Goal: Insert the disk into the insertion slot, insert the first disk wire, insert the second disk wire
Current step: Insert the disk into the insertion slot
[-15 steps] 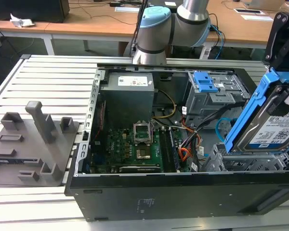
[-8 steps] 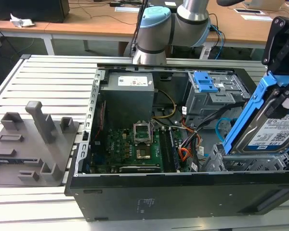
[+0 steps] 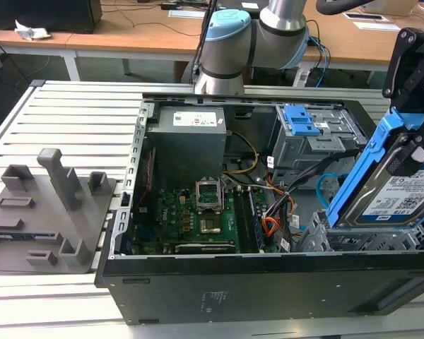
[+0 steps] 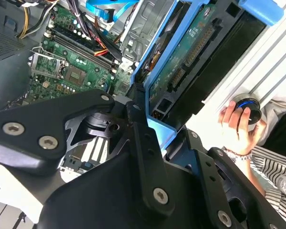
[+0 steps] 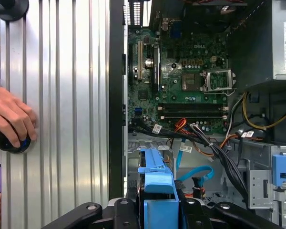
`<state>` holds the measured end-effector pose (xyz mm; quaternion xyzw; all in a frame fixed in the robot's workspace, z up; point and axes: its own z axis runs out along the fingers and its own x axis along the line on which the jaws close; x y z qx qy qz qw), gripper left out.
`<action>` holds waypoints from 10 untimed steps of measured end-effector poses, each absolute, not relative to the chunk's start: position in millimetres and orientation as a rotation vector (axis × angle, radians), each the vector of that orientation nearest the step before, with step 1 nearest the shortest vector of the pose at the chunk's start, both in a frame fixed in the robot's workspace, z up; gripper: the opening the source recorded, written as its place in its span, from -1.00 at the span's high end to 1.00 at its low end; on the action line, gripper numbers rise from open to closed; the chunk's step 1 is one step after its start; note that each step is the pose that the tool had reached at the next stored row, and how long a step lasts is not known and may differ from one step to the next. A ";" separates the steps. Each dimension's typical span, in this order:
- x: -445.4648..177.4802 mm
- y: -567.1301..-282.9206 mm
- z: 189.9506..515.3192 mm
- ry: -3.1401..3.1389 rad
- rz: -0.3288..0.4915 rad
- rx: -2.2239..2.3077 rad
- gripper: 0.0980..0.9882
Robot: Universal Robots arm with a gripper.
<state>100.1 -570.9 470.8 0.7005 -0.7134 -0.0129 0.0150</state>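
Note:
The disk (image 3: 404, 192), a silver drive with a white label in a bright blue carrier (image 3: 367, 166), hangs tilted, with its lower edge just above the insertion slot (image 3: 353, 241). That slot is a low perforated silver bay at the near corner of the open computer case, on the exterior view's right. My black gripper (image 3: 413, 138) is shut on the carrier's upper end. The second wrist view shows the disk's green circuit-board underside (image 4: 190, 47) between my fingers (image 4: 143, 138). In the first wrist view the blue carrier (image 5: 157, 177) sits in my gripper (image 5: 157, 212).
A taller grey cage with a blue latch (image 3: 302, 131) stands behind the slot. A light-blue cable (image 3: 326, 185) and orange and black wires (image 3: 272, 215) lie loose beside the motherboard (image 3: 191, 219). A grey fixture (image 3: 49, 205) sits on the slatted table. A person's hand (image 5: 9, 117) rests on a black knob.

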 end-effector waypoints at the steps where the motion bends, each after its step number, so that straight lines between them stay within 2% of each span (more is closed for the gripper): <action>1: 100.1 -570.9 470.5 -2.220 -0.040 2.180 0.40; 10: 100.1 -570.9 465.1 -2.220 -0.040 2.180 0.40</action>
